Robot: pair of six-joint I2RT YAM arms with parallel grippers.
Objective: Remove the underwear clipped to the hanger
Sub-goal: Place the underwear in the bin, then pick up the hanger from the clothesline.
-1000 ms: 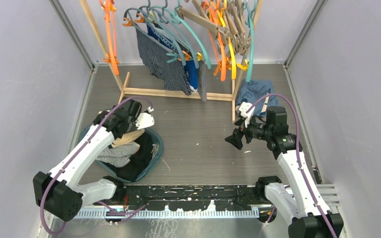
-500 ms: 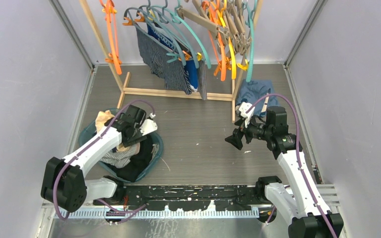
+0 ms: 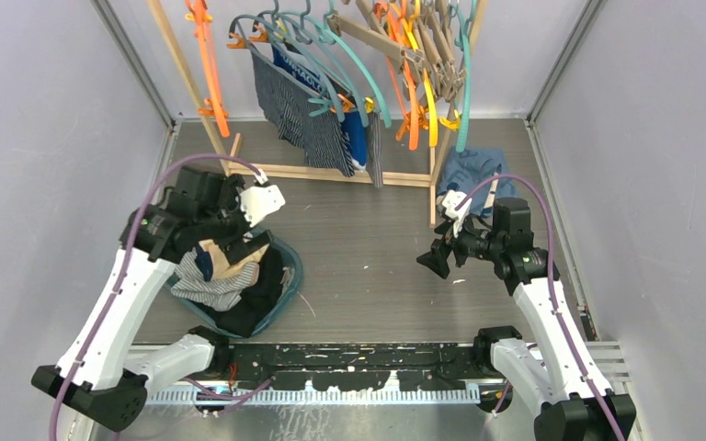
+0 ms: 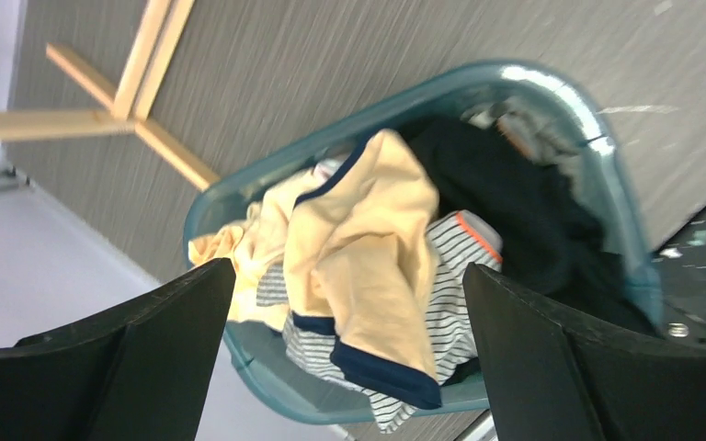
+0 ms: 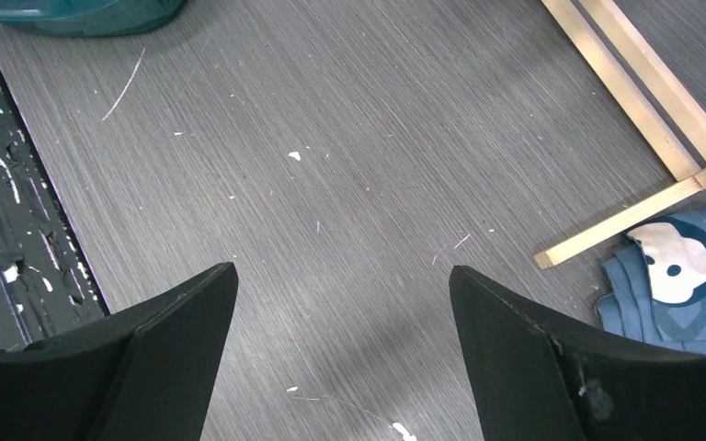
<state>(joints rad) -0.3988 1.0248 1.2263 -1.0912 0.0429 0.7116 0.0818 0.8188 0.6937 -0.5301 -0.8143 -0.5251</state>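
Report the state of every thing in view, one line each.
Left end effector, open, empty, over the basket.
Right end effector, open, empty, over bare table.
Beige underwear, loose, on top of the pile in the basket.
Pinstriped underwear, hanging on the rack.
Basket, upright, full of clothes.
Printed garment, crumpled on the table by the rack's foot.

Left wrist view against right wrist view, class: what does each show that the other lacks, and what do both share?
Only the left wrist view: a beige garment with navy trim lying on the other clothes inside the basket. Only the right wrist view: a blue printed cloth beside the foot of the rack. Both: the grey table, wooden rack pieces and some of the basket's teal rim.
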